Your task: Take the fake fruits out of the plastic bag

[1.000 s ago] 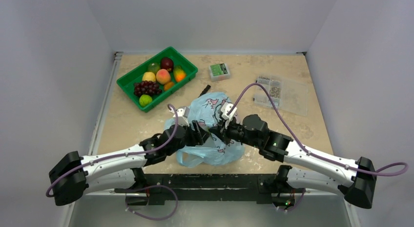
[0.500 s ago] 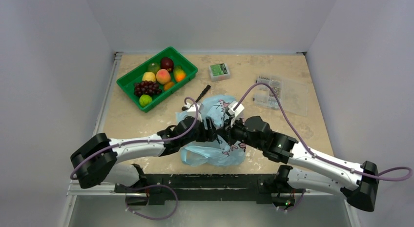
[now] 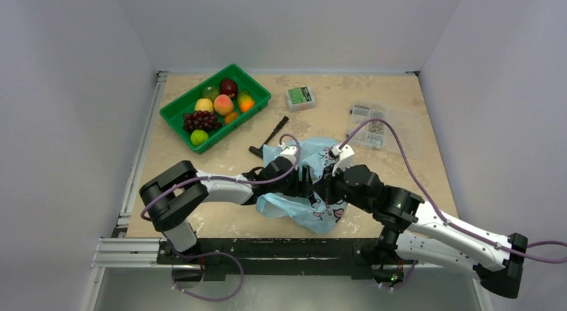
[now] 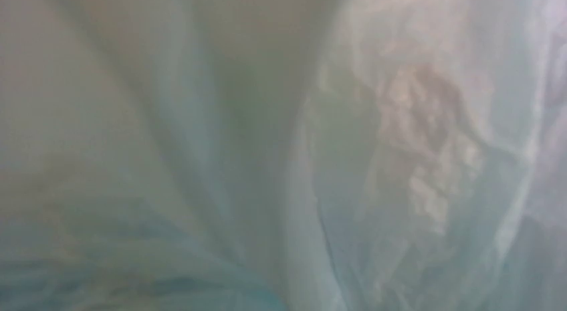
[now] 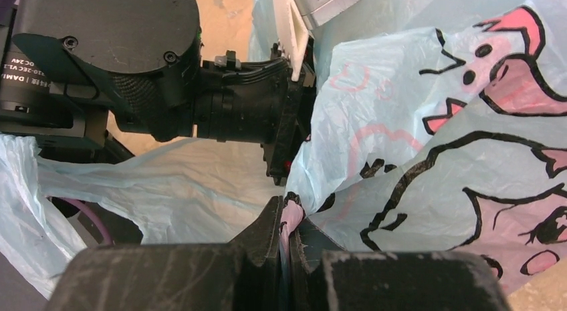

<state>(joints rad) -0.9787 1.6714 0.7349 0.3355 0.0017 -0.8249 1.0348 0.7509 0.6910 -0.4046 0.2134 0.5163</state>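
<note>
Centre-front of the surface (image 3: pixel 334 90): plastic bag (image 3: pixel 293 206), light blue with pink-and-black animal prints, crumpled between the two arms. Right hand (image 5: pixel 286 252): fingers pressed together on a fold of the bag's film, apparently to keep the mouth lifted and taut so the other arm can get in. Left hand (image 5: pixel 282 137): sunk in the bag's opening, just beside the right hand. Its own camera shows only translucent film, so whether it has hold of anything cannot be told. Fake fruits (image 3: pixel 214 110): grape bunch (image 3: pixel 201 120), peach (image 3: pixel 223 104), lemon (image 3: pixel 204 105), green round fruit (image 3: pixel 198 138), dark red fruit (image 3: pixel 229 87) and orange fruit (image 3: pixel 245 102), all in the green tray (image 3: pixel 238 126) at far left, well apart from both hands. Whether any fruit lies inside the bag cannot be told. Sundries: black T-shaped tool (image 3: pixel 269 138) just beyond the bag; small green box (image 3: pixel 300 97); clear compartment box (image 3: pixel 386 129).
</note>
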